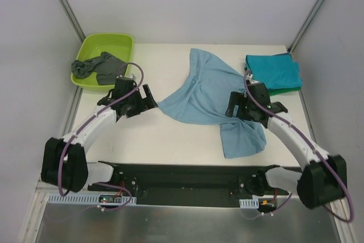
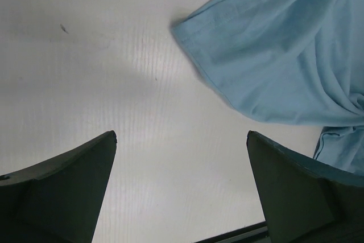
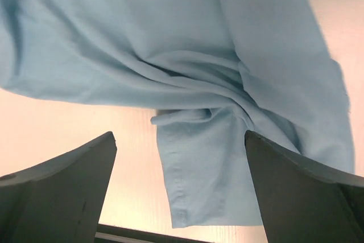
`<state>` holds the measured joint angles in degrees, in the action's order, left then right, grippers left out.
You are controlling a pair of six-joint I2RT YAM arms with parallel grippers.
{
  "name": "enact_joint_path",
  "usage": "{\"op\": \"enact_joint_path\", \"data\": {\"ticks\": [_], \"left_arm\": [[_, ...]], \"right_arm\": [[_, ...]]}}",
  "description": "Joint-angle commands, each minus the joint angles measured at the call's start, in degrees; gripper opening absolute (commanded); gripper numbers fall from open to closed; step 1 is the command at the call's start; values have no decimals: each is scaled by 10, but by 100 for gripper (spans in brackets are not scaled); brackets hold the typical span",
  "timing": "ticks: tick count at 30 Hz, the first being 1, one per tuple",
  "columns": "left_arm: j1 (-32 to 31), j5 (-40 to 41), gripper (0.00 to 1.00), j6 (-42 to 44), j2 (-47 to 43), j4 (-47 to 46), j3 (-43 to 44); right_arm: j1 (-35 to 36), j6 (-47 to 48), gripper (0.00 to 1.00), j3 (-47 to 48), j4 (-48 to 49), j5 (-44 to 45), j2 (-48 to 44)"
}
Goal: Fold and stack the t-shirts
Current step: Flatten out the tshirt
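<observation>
You've 4 tees: lt-blue (image 1: pixel 202 92) crumpled on bench (image 1: pixel 170 140), teal (image 1: pixel 273 69) on green (image 1: pixel 288 90), grey (image 1: pixel 99 66) in tub (image 1: pixel 108 37). L claw (image 1: pixel 150 98), R claw (image 1: pixel 232 106) wide open, empty.

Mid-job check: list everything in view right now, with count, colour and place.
blue tee: 1, light blue, crumpled and unfolded, mid-table
teal tee: 1, teal, folded, far right corner
green tee: 1, green, under the teal tee, only an edge showing
grey tee: 1, dark grey, bunched, draped in the tub
tub: 1, lime green, far left corner
table: 1, white
arms: 2, white and black, bases at the near edge
left fingers: 2, dark, open over bare table beside the blue tee's left edge
right fingers: 2, dark, open over the blue tee
</observation>
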<state>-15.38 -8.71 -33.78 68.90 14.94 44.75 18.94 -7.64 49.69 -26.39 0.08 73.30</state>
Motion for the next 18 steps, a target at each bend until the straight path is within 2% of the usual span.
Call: {"op": "enact_joint_path", "data": {"ticks": [1,7,11,15,18], "left_arm": [[-2,-7,96,6,102,-29,70],[-1,-39,70,13,270,-33,178],[-2,-33,66,6,316,-32,186],[-10,-58,59,-3,360,-32,194],[-25,-34,54,-8,385,-32,200]], "right_arm": [[-4,-45,97,-72,-45,45,-155],[-5,-116,97,-184,-92,88,-355],[-4,-126,97,-202,-149,84,-439],[-5,-128,97,-220,-173,88,-457],[-4,-135,97,-229,-169,88,-444]]}}
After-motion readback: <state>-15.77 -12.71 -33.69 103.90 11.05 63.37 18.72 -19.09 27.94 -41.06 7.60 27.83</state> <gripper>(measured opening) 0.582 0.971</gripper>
